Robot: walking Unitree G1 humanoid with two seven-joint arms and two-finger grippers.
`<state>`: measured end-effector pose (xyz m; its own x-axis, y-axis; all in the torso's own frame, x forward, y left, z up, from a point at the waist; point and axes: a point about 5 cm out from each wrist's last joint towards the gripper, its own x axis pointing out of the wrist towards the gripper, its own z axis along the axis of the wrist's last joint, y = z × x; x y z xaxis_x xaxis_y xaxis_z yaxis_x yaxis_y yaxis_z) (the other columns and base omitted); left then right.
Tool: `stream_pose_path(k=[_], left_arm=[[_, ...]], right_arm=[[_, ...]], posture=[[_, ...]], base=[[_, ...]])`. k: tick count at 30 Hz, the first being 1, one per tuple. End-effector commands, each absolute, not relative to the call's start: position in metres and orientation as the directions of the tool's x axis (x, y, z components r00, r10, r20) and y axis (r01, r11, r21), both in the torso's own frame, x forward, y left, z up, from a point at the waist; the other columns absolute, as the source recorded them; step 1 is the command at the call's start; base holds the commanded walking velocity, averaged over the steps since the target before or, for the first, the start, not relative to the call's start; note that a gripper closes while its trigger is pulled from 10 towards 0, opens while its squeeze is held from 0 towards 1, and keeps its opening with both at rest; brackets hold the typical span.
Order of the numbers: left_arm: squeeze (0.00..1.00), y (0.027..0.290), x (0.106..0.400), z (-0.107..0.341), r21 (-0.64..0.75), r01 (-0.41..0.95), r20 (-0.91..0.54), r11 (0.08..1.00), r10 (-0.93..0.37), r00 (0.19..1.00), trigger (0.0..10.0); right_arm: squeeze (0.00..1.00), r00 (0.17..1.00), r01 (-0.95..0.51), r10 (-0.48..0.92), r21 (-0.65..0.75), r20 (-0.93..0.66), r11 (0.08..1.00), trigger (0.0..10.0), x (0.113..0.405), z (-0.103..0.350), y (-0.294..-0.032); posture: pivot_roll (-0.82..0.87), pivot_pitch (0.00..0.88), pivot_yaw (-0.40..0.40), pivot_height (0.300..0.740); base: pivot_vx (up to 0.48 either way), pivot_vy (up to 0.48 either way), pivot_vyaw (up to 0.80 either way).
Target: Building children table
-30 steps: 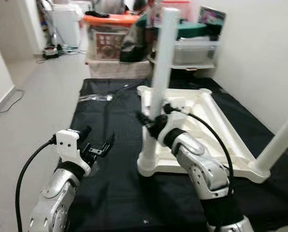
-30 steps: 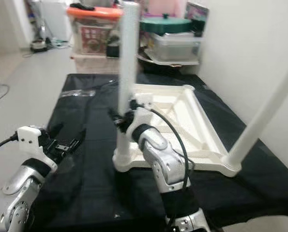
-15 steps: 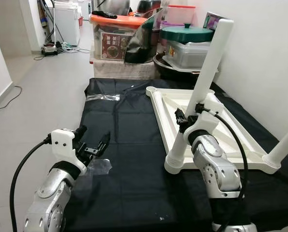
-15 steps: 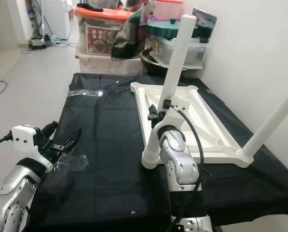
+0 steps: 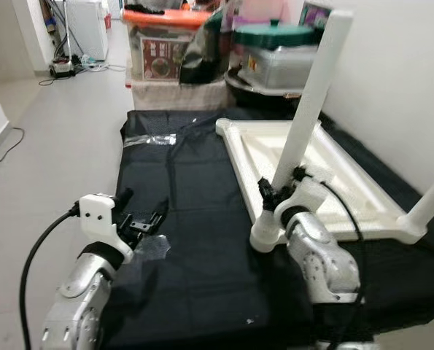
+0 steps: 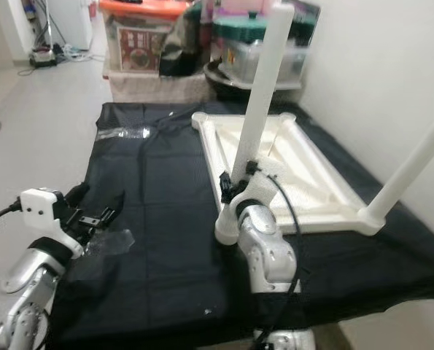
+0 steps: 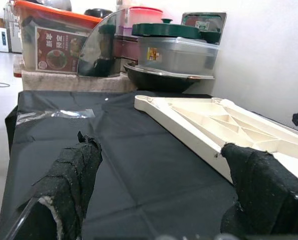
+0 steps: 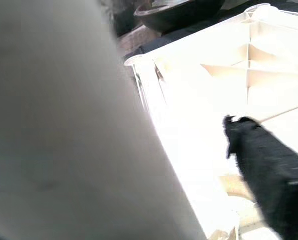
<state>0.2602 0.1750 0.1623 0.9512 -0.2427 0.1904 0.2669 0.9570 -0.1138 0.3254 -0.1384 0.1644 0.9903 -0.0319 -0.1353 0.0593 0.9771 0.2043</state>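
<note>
Two legs (image 5: 313, 98) stand in the inverted tabletop (image 5: 326, 171); the far corners remain unfitted. Right gripper (image 5: 279, 195) jaws grasp the near-left leg. Left gripper (image 5: 140, 222) hovers, jaws released.

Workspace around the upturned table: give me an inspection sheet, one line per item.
Surface: black cloth spread on a raised table.
Job's things: white tabletop lies underside up; near leg stands in its corner socket, a second leg at the right corner.
Clutter: clear plastic wrap beside the left arm, another piece at the cloth's far edge.
Grippers: right claw around the near leg's lower part; left claw open over the cloth, holding nothing.
Cables: black cable looping from the left wrist, one on the right arm.
Surroundings: storage boxes and a lidded pot behind, white wall on the right.
</note>
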Motion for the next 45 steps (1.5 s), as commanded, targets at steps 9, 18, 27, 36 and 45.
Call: stream_pose_path(k=[9,18,27,36,45], left_arm=[[0.00,0.173,0.259,0.160,-0.118,0.281,0.179,0.952,-0.258,0.949,10.0],[0.00,0.170,0.260,0.161,-0.122,0.292,0.181,0.949,-0.268,0.946,10.0],[0.00,0.170,0.260,0.161,-0.125,0.293,0.184,0.948,-0.268,0.946,10.0],[0.00,0.169,0.259,0.160,-0.122,0.297,0.182,0.947,-0.273,0.945,10.0],[0.00,0.169,0.259,0.159,-0.119,0.300,0.179,0.946,-0.277,0.944,10.0]], right_arm=[[1.00,0.993,-0.114,0.101,0.269,0.059,0.956,10.0,0.326,0.202,-0.134],[0.00,0.978,-0.206,0.204,0.163,0.033,0.965,10.0,0.348,0.206,-0.157],[0.00,0.977,-0.213,0.214,0.092,0.006,0.973,10.0,0.370,0.219,-0.192],[0.00,0.935,-0.356,0.354,0.079,0.036,0.931,10.0,0.375,0.226,-0.195],[0.00,0.858,-0.510,0.503,0.055,0.101,0.859,10.0,0.375,0.233,-0.191]], posture=[[0.02,0.000,-0.061,0.740],[0.02,0.000,-0.061,0.740],[0.02,0.000,-0.074,0.740],[0.02,0.000,-0.075,0.740],[0.03,0.000,-0.074,0.740]], base=[[0.000,0.000,0.00],[0.000,0.000,0.00],[0.000,0.000,0.00],[0.000,0.000,0.00],[0.000,0.000,0.00]])
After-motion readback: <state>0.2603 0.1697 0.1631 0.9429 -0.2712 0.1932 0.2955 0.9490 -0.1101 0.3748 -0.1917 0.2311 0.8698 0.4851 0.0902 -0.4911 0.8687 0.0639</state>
